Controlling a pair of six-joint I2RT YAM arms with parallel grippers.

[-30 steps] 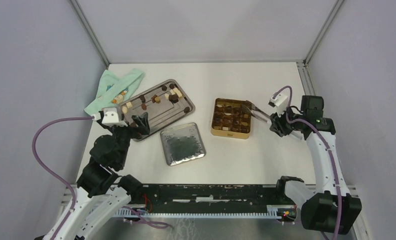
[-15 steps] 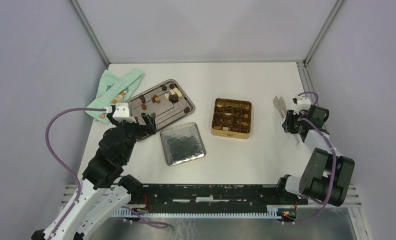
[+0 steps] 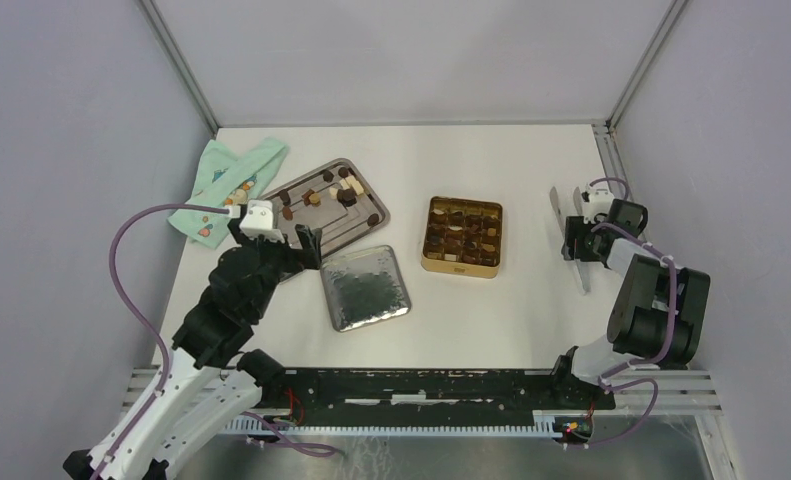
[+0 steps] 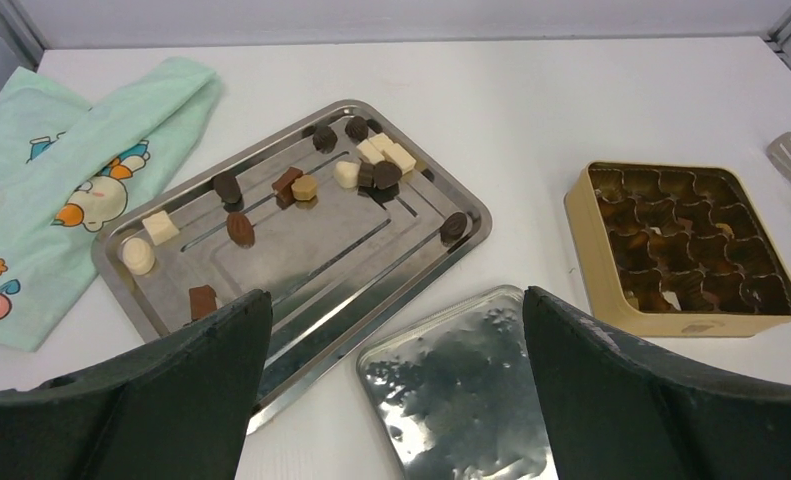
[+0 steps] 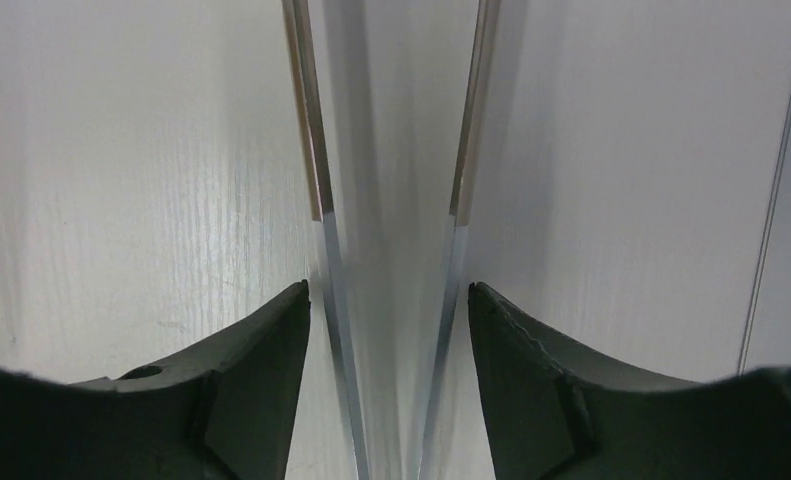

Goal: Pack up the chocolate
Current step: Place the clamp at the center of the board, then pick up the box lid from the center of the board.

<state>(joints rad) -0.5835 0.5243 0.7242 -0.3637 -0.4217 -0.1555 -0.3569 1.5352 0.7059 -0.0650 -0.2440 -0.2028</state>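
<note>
Several small dark, light-brown and cream chocolate pieces (image 3: 316,197) lie scattered on a steel tray (image 3: 321,228); they also show in the left wrist view (image 4: 301,185) on the tray (image 4: 341,260). The open gold tin (image 3: 459,268) holds several pieces in its cells and shows in the left wrist view (image 4: 671,322). My left gripper (image 3: 304,245) hangs open and empty over the tray's near edge (image 4: 391,330). My right gripper (image 3: 574,240) is at the table's right side. Its jaws (image 5: 388,300) straddle metal tongs (image 5: 316,150) with a small gap on each side.
The tin's lid (image 3: 364,287) lies upside down, silver side up, between tray and tin, below my left gripper (image 4: 461,390). A mint-green printed cloth (image 3: 226,180) lies left of the tray. The tongs (image 3: 557,205) lie close to the right wall rail.
My right arm carried the tongs from over the gold tin to the table's right side and now stands loose around them. My left gripper moved right along the tray's near edge.
</note>
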